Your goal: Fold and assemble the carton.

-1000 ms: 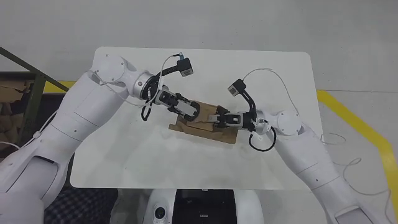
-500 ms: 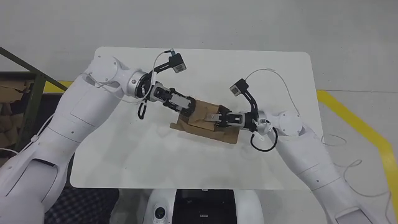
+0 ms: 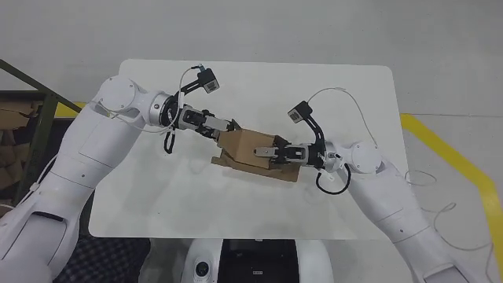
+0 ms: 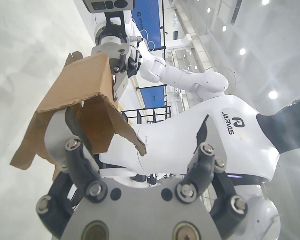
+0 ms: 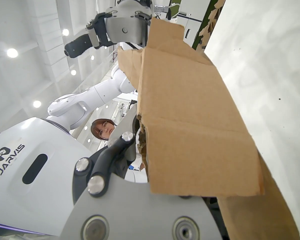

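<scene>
Opening carton (image 3: 250, 151) | right claw (image 3: 262, 152) clamped on wall | left claw (image 3: 223, 128) apart, one finger inside | likely light, bendy: grip near creases

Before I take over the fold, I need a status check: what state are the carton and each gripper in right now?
carton: half opened above the table, end flaps loose, none folded in.
left gripper: open, one finger inside the carton's end.
right gripper: shut on a wall at the carton's other end.
</scene>
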Tool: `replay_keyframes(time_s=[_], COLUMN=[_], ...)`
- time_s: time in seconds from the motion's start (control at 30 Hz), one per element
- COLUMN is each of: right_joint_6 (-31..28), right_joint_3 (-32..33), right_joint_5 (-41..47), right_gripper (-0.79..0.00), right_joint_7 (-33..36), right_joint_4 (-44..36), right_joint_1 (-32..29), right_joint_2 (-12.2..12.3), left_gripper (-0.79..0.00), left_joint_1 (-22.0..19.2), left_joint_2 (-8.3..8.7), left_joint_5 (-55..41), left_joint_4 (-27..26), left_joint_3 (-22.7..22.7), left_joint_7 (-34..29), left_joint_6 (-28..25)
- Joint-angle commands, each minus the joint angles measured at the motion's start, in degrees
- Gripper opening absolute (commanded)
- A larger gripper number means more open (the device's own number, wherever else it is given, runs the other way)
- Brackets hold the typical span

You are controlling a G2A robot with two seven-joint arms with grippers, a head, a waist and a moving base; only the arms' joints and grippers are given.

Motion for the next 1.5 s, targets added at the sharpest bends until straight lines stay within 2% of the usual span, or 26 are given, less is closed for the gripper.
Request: replay_keyframes(time_s=[0.0, 0.73, 1.13, 1.47], right_joint_6=[0.03, 0.32, -0.41, -0.94], right_joint_3=[-0.17, -2.84, -0.27, 1.74], right_joint_5=[0.04, 0.26, 0.51, 0.6], right_gripper=[-0.785, -0.785, -0.785, -0.785], right_joint_7=[0.25, 1.47, -0.94, -3.64], right_joint_4=[-0.17, 0.72, 1.82, 3.71], right_joint_1=[-0.05, 0.78, 0.22, -0.15], right_joint_2=[-0.04, -0.9, -0.58, -0.4], left_gripper=[0.0, 0.0, 0.0, 0.0], left_joint_1=[0.07, -1.97, 1.73, 4.67], left_joint_2=[0.01, -1.74, -1.19, -0.54], left_joint_5=[0.19, 1.28, -0.04, -1.98], left_joint_4=[0.04, 1.23, 0.79, -2.26], left_joint_3=[-0.39, 0.73, -1.89, -3.19], left_joint_7=[0.06, -0.81, -2.32, -2.58], left_joint_6=[0.18, 0.74, 2.11, 2.97])
